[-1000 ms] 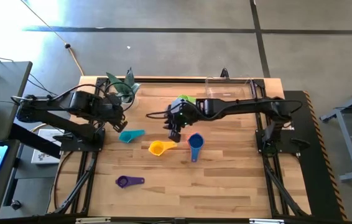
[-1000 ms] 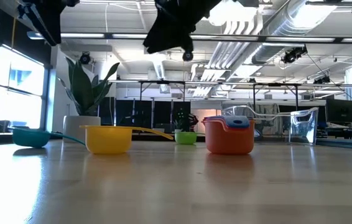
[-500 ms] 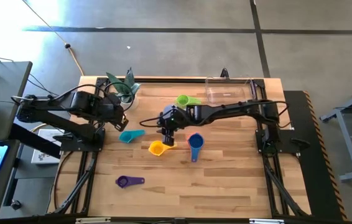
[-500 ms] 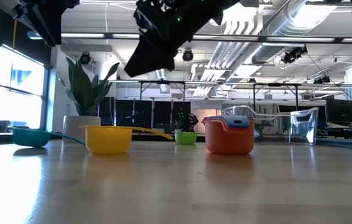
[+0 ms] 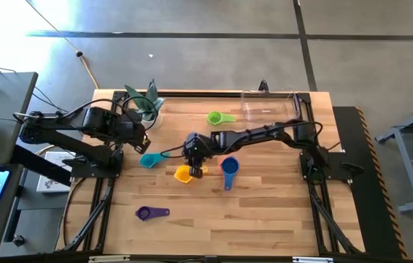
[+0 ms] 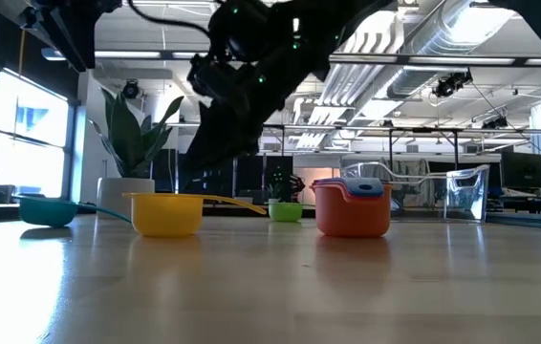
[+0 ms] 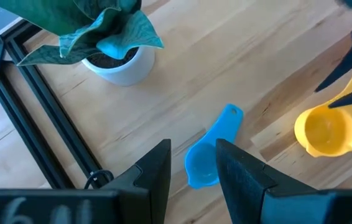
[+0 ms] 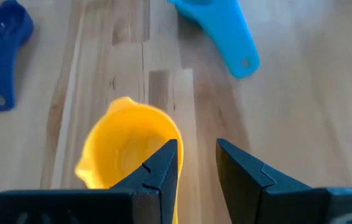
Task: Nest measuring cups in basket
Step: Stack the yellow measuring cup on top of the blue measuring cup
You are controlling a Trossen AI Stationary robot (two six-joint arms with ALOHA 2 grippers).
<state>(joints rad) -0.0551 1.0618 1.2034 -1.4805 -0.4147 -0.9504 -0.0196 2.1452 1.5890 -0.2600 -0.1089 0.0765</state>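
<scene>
Your right gripper (image 5: 195, 166) hangs just over the yellow cup (image 5: 183, 174) near the middle of the surface (image 5: 265, 212), its jaws spread a little with the cup's rim at one fingertip (image 8: 163, 163) — nothing pinched yet. The left gripper (image 5: 139, 136) waits at the left edge beside the plant pot (image 5: 148, 109), jaws parted and empty, looking down on the teal cup (image 7: 204, 163).

The yellow cup looks like thin, rigid plastic: light, smooth, likely to skid or tip if you nudge it from one side. Take it across the wall at the rim, one jaw inside the bowl and one outside, or close on the short handle. From the low view its handle seems to point toward the orange cup (image 6: 352, 212), though that is hard to judge.

The basket (image 5: 268, 106) sits at the far edge, well apart from here. The green cup (image 5: 219, 117) lies near it, the blue cup (image 5: 229, 169) just beside your gripper, the purple cup (image 5: 150, 212) off toward the near edge.
</scene>
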